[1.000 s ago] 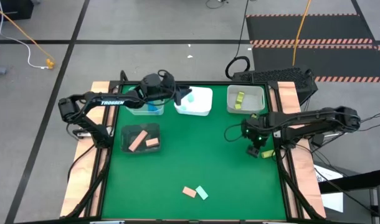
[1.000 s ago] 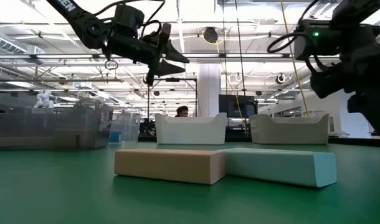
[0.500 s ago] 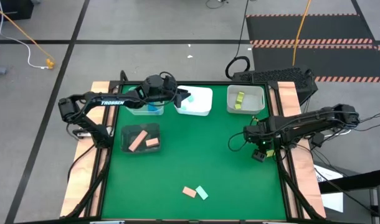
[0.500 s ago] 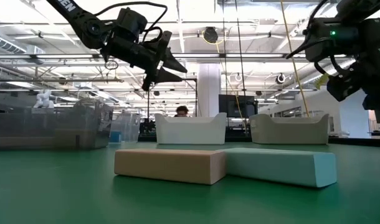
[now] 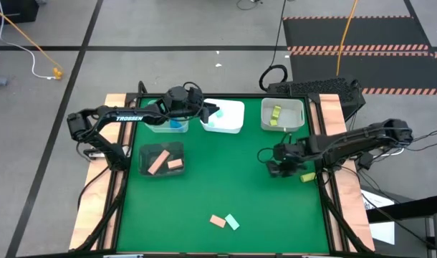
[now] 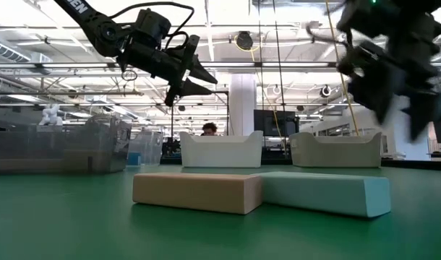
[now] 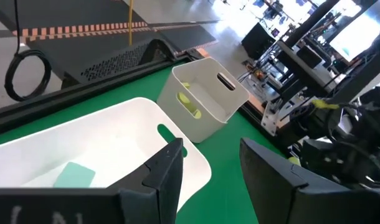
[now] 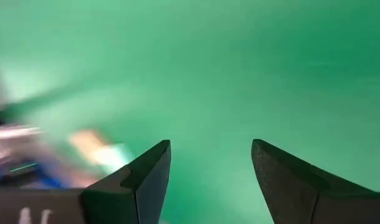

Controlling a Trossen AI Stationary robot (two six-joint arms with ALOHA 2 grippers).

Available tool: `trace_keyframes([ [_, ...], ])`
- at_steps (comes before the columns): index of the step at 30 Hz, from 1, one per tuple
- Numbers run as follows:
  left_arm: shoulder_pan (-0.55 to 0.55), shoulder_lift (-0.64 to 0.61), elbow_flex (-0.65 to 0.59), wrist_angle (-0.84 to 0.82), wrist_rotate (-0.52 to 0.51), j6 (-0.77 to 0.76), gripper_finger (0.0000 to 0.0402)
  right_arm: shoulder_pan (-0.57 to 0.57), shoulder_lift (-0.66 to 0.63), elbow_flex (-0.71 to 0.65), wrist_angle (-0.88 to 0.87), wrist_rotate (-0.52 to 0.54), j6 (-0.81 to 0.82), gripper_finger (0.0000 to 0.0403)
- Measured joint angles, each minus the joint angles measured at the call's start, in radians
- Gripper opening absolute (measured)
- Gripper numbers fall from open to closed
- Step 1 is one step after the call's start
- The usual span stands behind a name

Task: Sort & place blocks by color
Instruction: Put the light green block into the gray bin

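On the green table (image 5: 226, 186), the right gripper (image 5: 276, 168), jaws parted and empty at centre right, is the nearer arm to the salmon block (image 5: 218, 221) and mint block (image 5: 232, 222) touching at lower centre, long axes diagonal, while the left gripper (image 5: 213, 111) hangs parted and empty at upper left.

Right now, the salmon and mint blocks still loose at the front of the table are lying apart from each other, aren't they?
Not quite: the salmon block and the mint block are loose at the front of the table, but they lie touching, side by side. The low view shows them butted together; the high view agrees.
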Motion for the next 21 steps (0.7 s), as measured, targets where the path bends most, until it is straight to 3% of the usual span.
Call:
trace_keyframes([
  [8, 0.0, 0.0, 0.0, 0.026, 0.0, 0.016, 0.0157, 0.026, 0.0, -0.1, 0.717, 0.11, 0.11, 0.0215],
  [14, 0.007, 0.0, 0.0, 0.114, -0.001, 0.03, 0.0157, 0.021, 0.0, -0.15, 0.755, 0.138, 0.197, 0.0215],
  [17, 0.02, 0.0, 0.0, 0.188, -0.006, -0.02, 0.0157, 0.032, 0.0, -0.18, 0.745, 0.141, 0.329, 0.0215],
  [21, 0.044, 0.0, 0.001, 0.268, -0.008, -0.048, 0.0157, 0.08, 0.0, -0.193, 0.712, 0.223, 0.507, 0.0215],
])
